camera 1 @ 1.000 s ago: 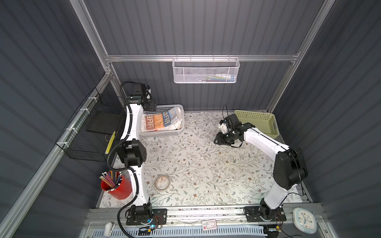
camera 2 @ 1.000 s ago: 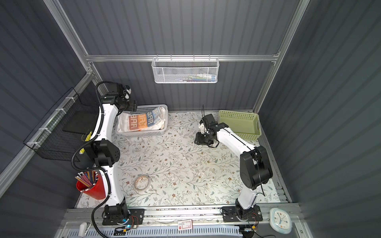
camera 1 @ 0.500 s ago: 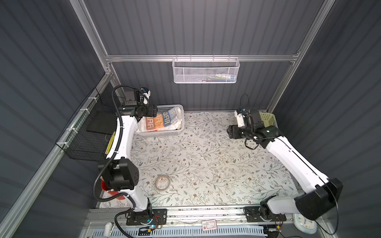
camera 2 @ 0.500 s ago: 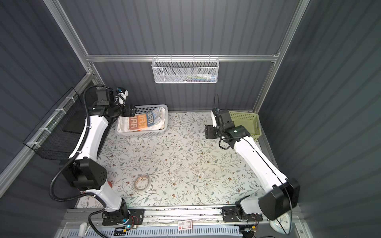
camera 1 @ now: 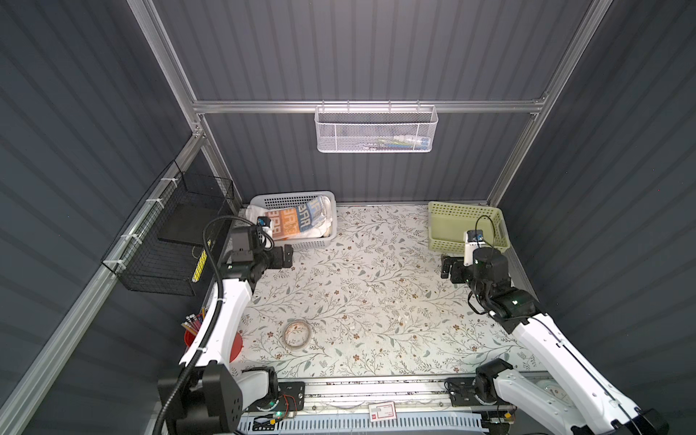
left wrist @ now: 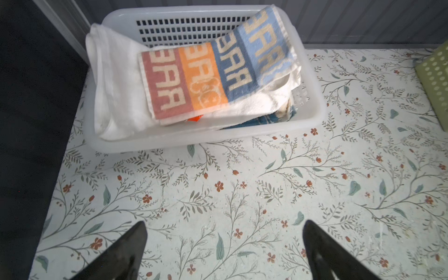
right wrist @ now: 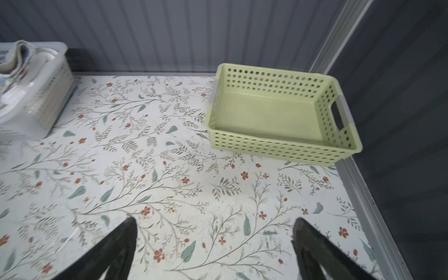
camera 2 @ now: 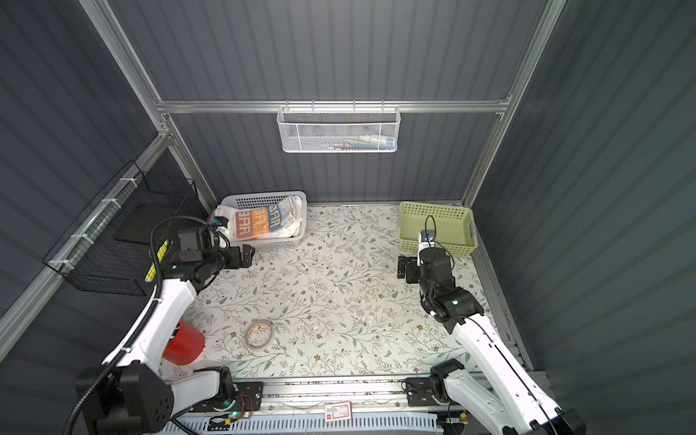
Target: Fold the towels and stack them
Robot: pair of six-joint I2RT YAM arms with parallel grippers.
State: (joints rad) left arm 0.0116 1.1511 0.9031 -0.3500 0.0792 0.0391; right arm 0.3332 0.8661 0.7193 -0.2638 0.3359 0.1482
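1. Towels [left wrist: 194, 80] are lying in the white basket [camera 1: 301, 246] at the bench's far left corner: a striped lettered one is resting on top of white ones, with a blue one showing underneath. They are looking roughly folded and piled.
2. The green basket [right wrist: 281, 114] at the far right corner is sitting empty, and no cloth is lying on the bench [camera 1: 361, 297] between them.
3. The left end effector [camera 1: 287, 256] is hovering just in front of the white basket, jaws spread and holding nothing.
4. The right end effector [camera 1: 446, 265] is hovering beside the green basket, likewise spread and holding nothing.
5. This scene is fitting either towels waiting to be taken out or a finished stack.
6. Any grasp here is calling for pinching one layer near a corner, so that the pile beneath is not dragging along.
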